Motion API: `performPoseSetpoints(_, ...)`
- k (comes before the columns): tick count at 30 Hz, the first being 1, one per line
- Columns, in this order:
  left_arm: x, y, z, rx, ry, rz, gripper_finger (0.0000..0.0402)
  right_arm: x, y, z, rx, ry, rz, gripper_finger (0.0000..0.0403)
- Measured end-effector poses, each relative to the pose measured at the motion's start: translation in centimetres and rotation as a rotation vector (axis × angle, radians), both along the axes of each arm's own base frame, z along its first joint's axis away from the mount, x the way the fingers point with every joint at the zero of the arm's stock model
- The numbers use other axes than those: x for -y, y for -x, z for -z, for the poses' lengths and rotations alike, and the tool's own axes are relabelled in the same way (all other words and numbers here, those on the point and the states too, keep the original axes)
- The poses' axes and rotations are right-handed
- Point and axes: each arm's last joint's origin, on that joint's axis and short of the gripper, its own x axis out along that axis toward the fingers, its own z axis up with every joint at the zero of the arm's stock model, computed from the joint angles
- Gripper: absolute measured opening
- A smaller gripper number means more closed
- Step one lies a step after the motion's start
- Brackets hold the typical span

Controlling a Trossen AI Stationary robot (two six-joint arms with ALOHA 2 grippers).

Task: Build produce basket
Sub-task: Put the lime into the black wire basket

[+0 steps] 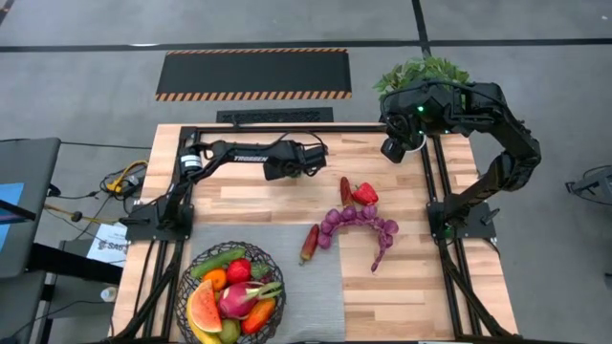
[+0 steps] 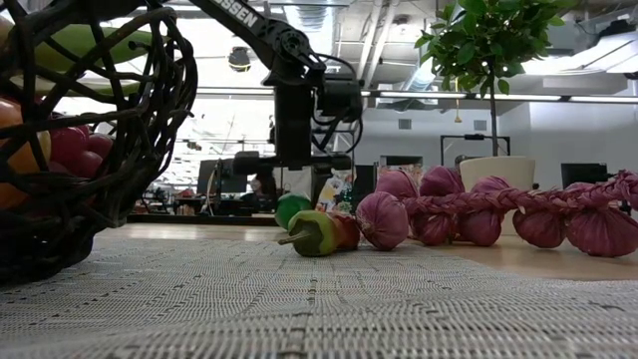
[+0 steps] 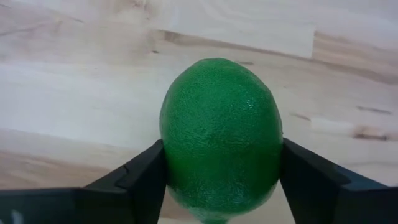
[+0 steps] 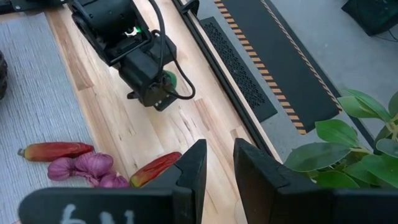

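A green lime sits between the fingers of my left gripper on the bare wood near the table's far edge. It also shows in the low view as a green lime under the gripper. The black wire basket stands at the near left on a grey mat and holds several produce pieces. My right gripper hangs high over the far right corner, open by a narrow gap, nothing in it. My left gripper has the lime pinched between its two fingers, one on each of the lime's opposite sides. The fingers come steeply from above, slanting. The lime stands with one end up, low at the tabletop; whether it rests on the wood I cannot tell.
A red pepper, a red chilli, a string of purple bulbs and a red-green fruit lie mid-table. A leafy plant stands at the far right corner. A grey mat covers the near middle.
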Motion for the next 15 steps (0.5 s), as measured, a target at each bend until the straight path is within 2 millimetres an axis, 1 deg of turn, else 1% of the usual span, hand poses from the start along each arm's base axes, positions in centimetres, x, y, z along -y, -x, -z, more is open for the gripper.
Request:
performPoseSetpoints(2, 0.1, 0.0, 0.0, -0.003, 0.002, 0.013, 0.023, 0.0, 0.0, 0.0, -0.001, 0.0, -0.001, 0.0104)
performPoseSetpoints(7, 0.5, -0.2, 0.0, -0.014, 0.01, 0.056, 0.023, 0.0, 0.0, 0.0, -0.003, 0.004, -0.005, 0.0104)
performPoseSetpoints(13, 1.6, -0.6, -0.2, -0.017, 0.05, 0.146, 0.0231, 0.0, 0.0, 0.0, -0.003, 0.004, -0.005, 0.0104)
performPoseSetpoints(15, 2.0, -0.9, -0.5, -0.014, 0.078, 0.209, 0.023, 0.0, 0.0, 0.0, -0.004, 0.005, -0.006, 0.0104)
